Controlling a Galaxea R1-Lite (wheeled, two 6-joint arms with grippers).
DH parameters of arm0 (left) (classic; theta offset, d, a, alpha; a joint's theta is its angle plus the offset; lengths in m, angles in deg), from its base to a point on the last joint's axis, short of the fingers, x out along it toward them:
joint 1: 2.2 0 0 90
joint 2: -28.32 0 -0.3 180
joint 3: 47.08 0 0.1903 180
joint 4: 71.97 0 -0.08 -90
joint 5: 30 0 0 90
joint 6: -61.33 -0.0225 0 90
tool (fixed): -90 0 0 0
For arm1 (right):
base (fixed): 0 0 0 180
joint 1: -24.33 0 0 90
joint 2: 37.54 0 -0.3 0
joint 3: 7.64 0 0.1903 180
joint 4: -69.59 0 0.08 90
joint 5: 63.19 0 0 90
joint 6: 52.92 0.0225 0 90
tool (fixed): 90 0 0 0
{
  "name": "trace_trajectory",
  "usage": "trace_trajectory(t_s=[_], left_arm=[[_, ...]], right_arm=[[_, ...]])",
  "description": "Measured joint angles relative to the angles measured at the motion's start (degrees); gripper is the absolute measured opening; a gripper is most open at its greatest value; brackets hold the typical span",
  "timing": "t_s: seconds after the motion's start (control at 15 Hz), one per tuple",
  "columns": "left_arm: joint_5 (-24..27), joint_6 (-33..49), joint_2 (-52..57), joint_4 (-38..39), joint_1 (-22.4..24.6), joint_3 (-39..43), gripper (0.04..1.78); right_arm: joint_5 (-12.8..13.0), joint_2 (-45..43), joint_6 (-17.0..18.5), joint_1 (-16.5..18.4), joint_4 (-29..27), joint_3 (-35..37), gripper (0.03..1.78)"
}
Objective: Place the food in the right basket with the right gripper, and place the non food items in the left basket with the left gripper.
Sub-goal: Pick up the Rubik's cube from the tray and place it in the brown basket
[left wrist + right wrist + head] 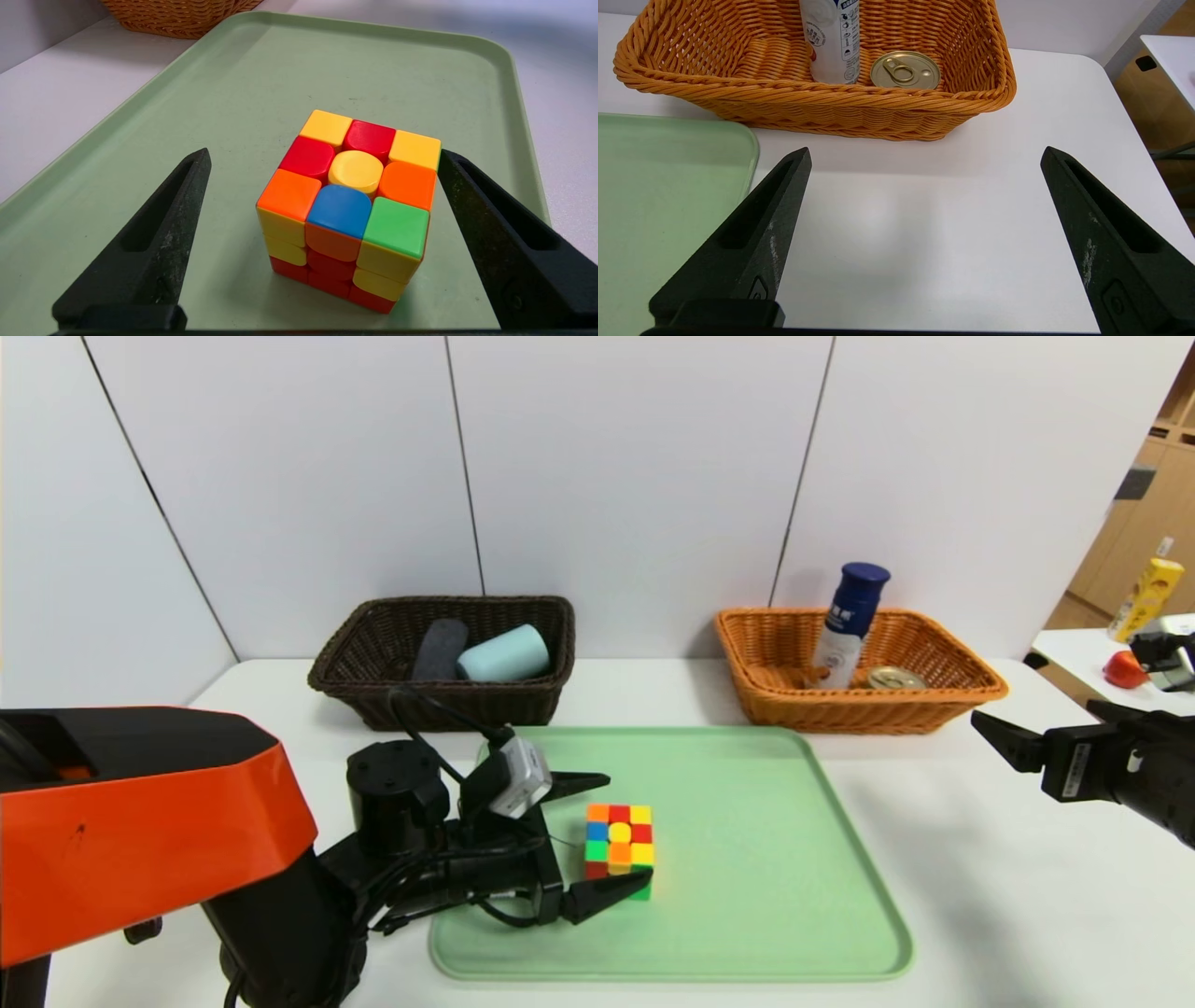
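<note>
With the left gripper (322, 233) spread wide around the multicoloured plastic puzzle cube (351, 210) on the pale green tray (794, 859), I should centre, then close squarely on its flat sides; the right gripper (924, 242) idles open beside the tray.

A green tray (766, 859) lies on the white table (1008, 896).

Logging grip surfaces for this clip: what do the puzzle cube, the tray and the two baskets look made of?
Puzzle cube: smooth glossy plastic, with rounded, stickerless coloured tiles. Tray: pale green, apparently matte plastic, with a moulded rounded rim and faint scuffs. Orange-tan basket and dark brown basket: woven strands, wicker or a plastic imitation; the even weave leaves that open.
</note>
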Motion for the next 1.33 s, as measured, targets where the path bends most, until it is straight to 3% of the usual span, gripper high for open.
trace_trajectory(t_s=[0.2, 0.4, 0.53, 1.0, 1.33], left_arm=[[0.20, 0.00, -0.77, -0.01, 0.00, -0.51, 1.69], [0.24, 0.13, -1.10, -0.01, 0.02, -0.93, 1.20], [0.22, 0.85, -1.16, -0.04, 0.02, -1.15, 0.98], [-0.37, 3.11, -0.18, -0.09, -0.06, -1.88, 0.96], [-1.41, 13.76, 9.30, -0.32, 0.22, -4.33, 0.92]], right_arm=[[0.00, 0.22, 0.02, 0.02, 0.01, 0.00, 1.70], [0.00, 0.48, 0.02, 0.16, 0.09, -0.12, 1.70], [0.00, 0.59, 0.02, 0.18, 0.10, -0.17, 1.70], [-0.02, 0.94, 0.00, 0.41, 0.12, -0.12, 1.70], [0.00, 1.38, -0.05, 0.82, 0.10, -0.01, 1.70]])
